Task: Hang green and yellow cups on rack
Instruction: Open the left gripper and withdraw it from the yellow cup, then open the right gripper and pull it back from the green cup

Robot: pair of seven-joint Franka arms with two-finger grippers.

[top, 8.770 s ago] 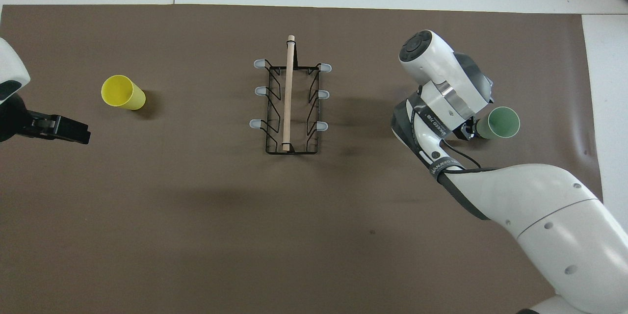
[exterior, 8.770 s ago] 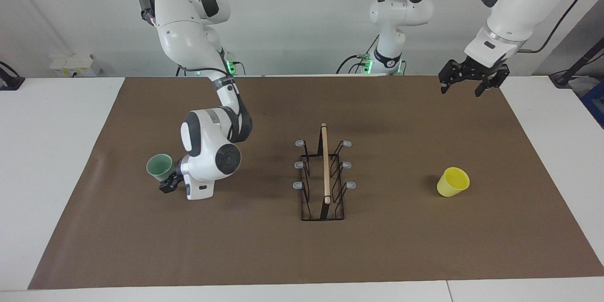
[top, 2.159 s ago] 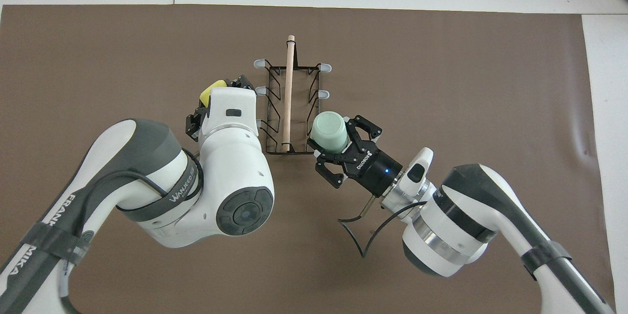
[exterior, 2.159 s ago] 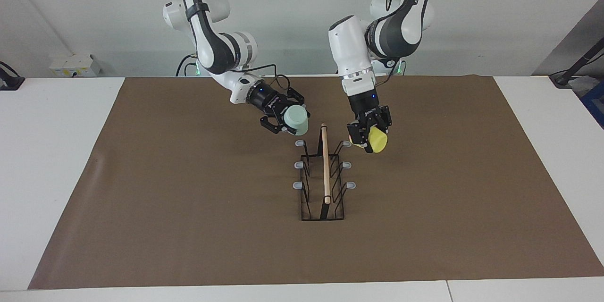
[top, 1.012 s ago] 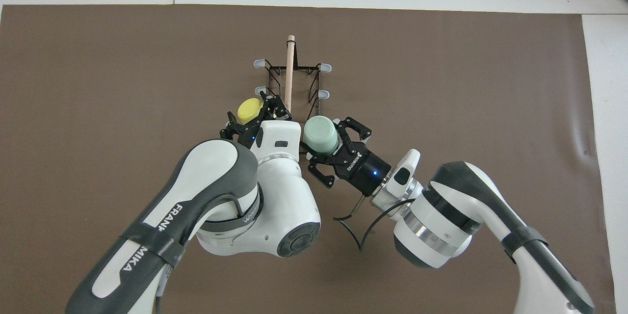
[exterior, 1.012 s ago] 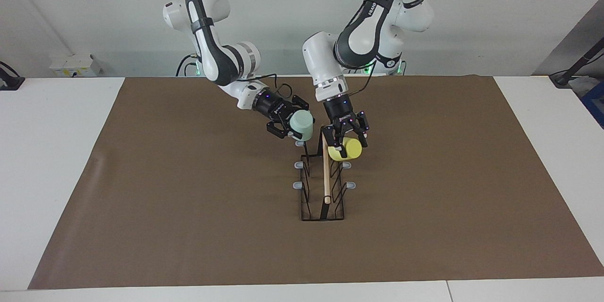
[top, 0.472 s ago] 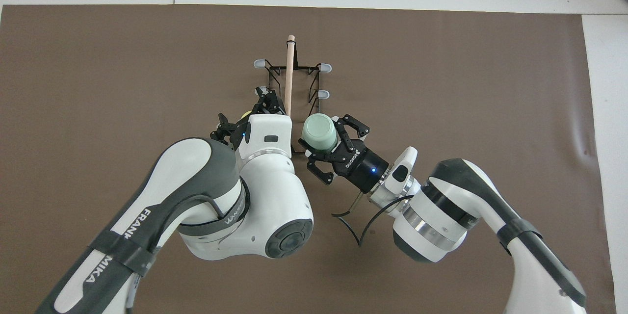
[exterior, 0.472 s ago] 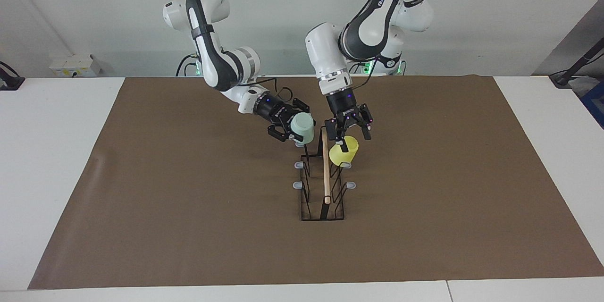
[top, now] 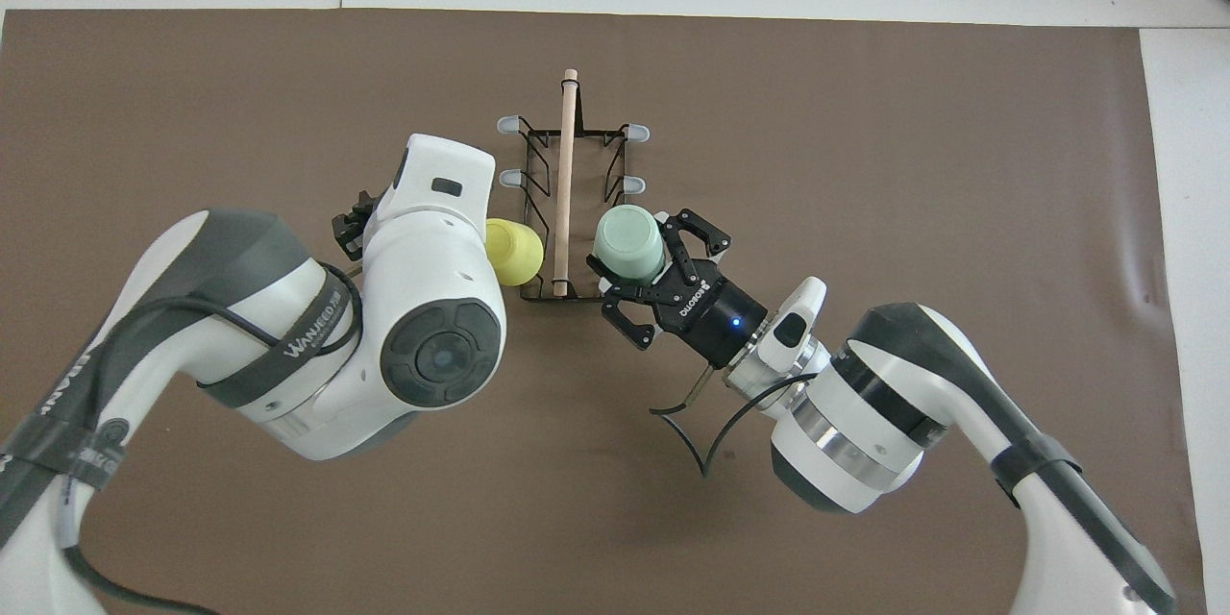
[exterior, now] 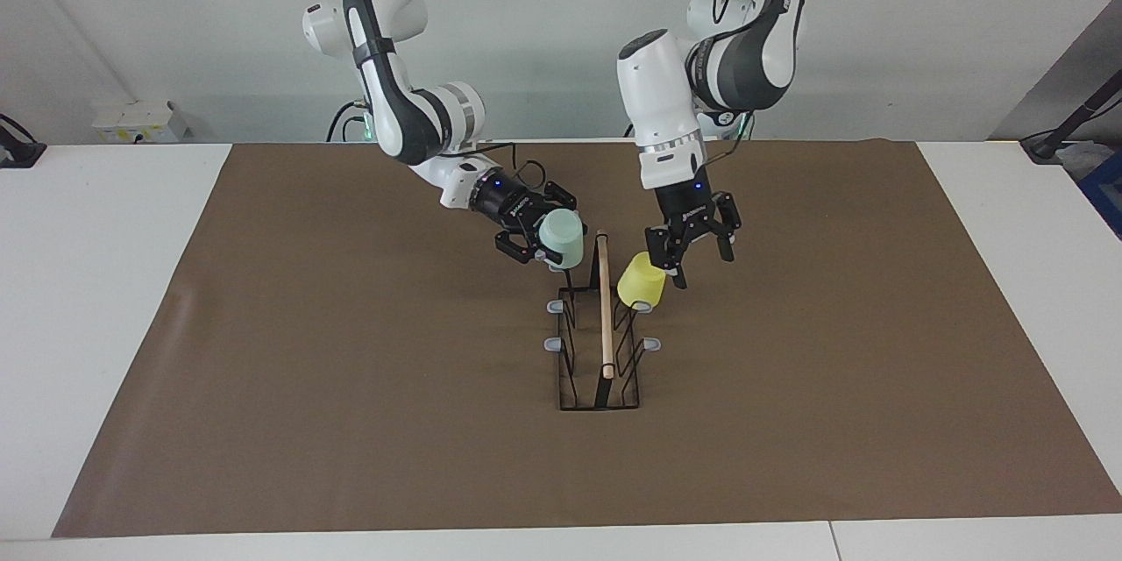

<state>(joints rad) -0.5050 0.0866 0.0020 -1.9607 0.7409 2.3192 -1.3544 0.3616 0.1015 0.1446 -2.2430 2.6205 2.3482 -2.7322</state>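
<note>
The black wire rack with its wooden rod stands mid-table. The yellow cup hangs mouth-down and tilted on the prong nearest to the robots on the left arm's side; it also shows in the overhead view. My left gripper is open and empty, just beside that cup and apart from it. My right gripper is shut on the pale green cup, holding it mouth-down over the nearest prong on the right arm's side. Overhead, the green cup covers that prong, in the right gripper.
A brown mat covers the table, with white tabletop at both ends. The rack's other grey-tipped prongs are bare. In the overhead view the left arm's wrist hides most of its gripper.
My left gripper has let go of the yellow cup and drawn away toward the left arm's end; the cup stays on its prong. The right gripper with the green cup has barely moved.
</note>
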